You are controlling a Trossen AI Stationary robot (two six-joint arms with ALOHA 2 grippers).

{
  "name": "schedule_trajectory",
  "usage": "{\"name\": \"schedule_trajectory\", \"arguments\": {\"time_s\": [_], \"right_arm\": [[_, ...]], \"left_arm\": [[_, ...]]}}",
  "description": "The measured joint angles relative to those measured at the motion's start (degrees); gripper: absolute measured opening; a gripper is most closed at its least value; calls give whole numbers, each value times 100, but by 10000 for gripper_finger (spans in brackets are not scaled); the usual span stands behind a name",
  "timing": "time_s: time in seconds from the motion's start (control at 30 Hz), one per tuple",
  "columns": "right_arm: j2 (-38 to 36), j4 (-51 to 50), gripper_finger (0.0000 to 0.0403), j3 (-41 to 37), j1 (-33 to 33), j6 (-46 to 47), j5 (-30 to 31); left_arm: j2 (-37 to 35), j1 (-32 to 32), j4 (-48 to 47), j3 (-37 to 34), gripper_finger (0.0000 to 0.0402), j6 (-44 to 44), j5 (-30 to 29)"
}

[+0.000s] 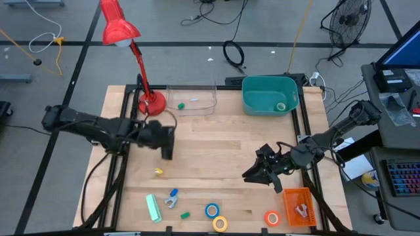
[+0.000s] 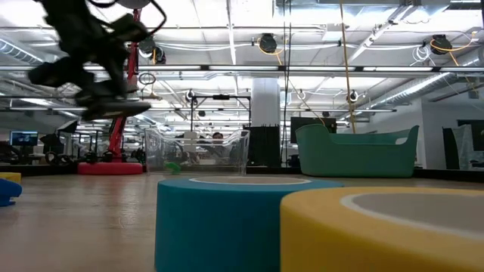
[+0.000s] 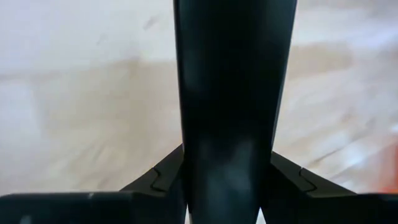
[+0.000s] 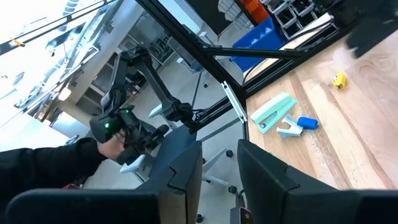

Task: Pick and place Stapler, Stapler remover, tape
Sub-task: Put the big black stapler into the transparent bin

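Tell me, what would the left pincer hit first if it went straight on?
Probably the bare wooden table: the left pincer points down at it, and its wrist view shows only wood ahead. How far is unclear.

Stapler (image 1: pixel 153 208): pale green, long, lying flat near the tabletop's front edge, left of the rest.
Stapler remover (image 1: pixel 172 198): blue and white, just beside the stapler.
Blue tape (image 1: pixel 211 210): ring lying flat, touching the yellow one.
Yellow tape (image 1: pixel 220 223): flat at the front edge.
Orange tape (image 1: pixel 272 217): flat, well right of those two.
Green tape (image 1: pixel 281 106): inside the teal bin (image 1: pixel 252 98).
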Motion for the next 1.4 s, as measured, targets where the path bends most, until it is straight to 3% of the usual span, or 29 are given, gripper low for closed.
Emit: {"name": "schedule_trajectory", "arguments": {"time_s": [0.37, 0.67, 0.87, 1.13, 1.27, 1.4], "right_arm": [[0, -46, 95, 0, 0, 121, 29], [0, -12, 95, 0, -7, 305, 635], [0, 7, 95, 0, -116, 422, 934], [0, 28, 95, 0, -229, 555, 951], [0, 26, 95, 0, -229, 548, 953], [0, 24, 95, 0, -229, 514, 957]], "left_arm": [[0, 2172, 1418, 4, 144, 1841, 754], [165, 3829, 2536, 177, 146, 2737, 1625], [1284, 4533, 1899, 1532, 147, 3740, 2396], [3267, 4790, -894, 4303, 147, 5104, 2242], [3761, 4790, -1261, 4808, 147, 5439, 2237], [4095, 4722, -1350, 4806, 147, 5774, 2247]]}}
